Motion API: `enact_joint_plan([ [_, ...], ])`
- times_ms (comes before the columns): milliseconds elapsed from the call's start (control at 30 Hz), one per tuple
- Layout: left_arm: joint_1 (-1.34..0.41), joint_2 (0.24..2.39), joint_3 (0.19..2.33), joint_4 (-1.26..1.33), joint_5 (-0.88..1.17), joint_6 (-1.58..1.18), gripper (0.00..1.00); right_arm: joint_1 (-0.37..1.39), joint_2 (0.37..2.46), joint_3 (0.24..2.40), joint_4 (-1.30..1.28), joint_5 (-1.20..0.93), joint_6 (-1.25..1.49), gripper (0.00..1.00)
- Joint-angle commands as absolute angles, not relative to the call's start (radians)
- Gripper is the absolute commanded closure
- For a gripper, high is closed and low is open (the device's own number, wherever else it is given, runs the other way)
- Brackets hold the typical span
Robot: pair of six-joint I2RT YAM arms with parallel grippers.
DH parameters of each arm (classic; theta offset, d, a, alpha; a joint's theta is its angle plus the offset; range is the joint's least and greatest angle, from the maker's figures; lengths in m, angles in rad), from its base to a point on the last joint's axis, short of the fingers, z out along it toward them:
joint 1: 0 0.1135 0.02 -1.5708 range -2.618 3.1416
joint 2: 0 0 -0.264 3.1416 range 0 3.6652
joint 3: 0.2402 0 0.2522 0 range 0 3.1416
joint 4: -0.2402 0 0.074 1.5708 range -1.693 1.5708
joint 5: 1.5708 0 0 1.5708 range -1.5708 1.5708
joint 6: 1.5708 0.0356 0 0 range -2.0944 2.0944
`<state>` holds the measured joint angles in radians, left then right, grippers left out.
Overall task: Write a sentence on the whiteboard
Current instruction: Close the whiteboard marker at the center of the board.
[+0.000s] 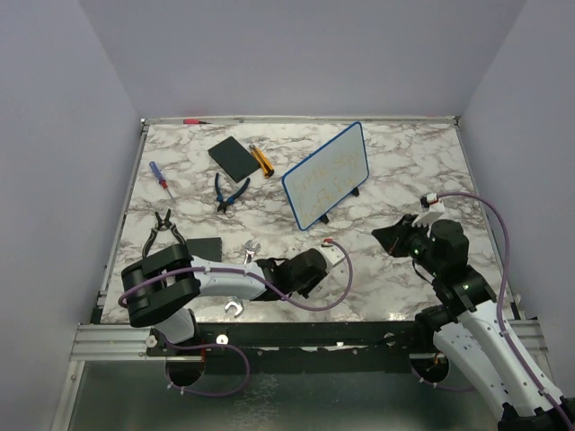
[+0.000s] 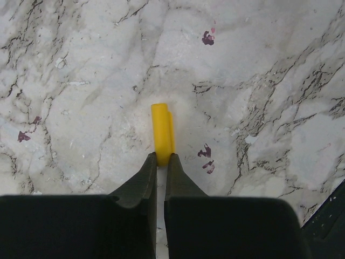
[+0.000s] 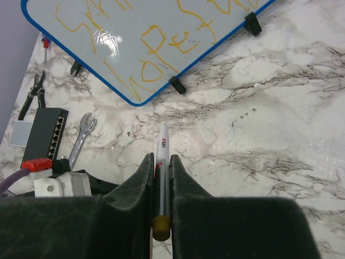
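**Right gripper (image 3: pixel 160 160) pinched the marker, left gripper (image 2: pixel 160 157) pinched a cap**

Right gripper's fingers were shut tight on a white marker (image 3: pixel 163 141), whose tip reached past the fingertips toward the whiteboard (image 3: pixel 161 21). The tip was apart from the board's lower blue edge, with bare marble between them. The left gripper was clamped on a short yellow cap (image 2: pixel 162 127), held low over the table (image 1: pixel 404 162).

From above, the whiteboard stood on its small black feet (image 3: pixel 176 85) near the middle of the table, set at a slant with its face toward the arms. The sentence (image 3: pixel 156 46) ran in yellow strokes across that face. Both grippers sat on the near side of the board, the left one close to its near-left corner and the right one off toward its right end.

Bare marble ran from the board's right end to the right wall. To the board's left lay blue-handled pliers (image 1: pixel 231 191), a black pad (image 1: pixel 232 157), an orange utility knife and a screwdriver (image 1: pixel 162 180). A wrench (image 3: pixel 82 132) and a black box (image 3: pixel 46 135) lay near the left arm.
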<state>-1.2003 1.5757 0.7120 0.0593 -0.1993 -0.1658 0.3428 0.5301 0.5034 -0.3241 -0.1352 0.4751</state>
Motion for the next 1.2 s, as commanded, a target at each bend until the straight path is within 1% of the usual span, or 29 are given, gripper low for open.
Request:
enact_joint_plan([
  [0,-1.209,1.558,0.743,0.043,-0.239,-0.169,1.00,0.339,0.531,0.520,-0.368,-0.090,0.512,0.99],
  [233,-1.189,1.450,0.855,-0.134,-0.243,-0.174,1.00,0.337,0.507,0.516,-0.369,-0.030,0.539,0.99],
  [367,-1.129,1.360,0.901,-0.206,-0.184,-0.125,1.00,0.338,0.520,0.525,-0.365,-0.034,0.544,0.99],
  [467,-1.059,1.319,0.926,-0.247,-0.087,-0.060,1.00,0.339,0.557,0.541,-0.381,-0.035,0.557,0.99],
  [700,-0.907,1.242,0.901,-0.275,0.073,0.091,1.00,0.338,0.682,0.592,-0.352,-0.224,0.539,0.99],
  [933,-0.900,1.188,0.848,-0.280,0.232,0.155,1.00,0.337,0.805,0.643,-0.324,-0.491,0.497,0.99],
  [1167,-0.900,1.224,0.846,-0.289,0.276,0.142,1.00,0.337,0.777,0.645,-0.295,-0.665,0.494,0.99],
])
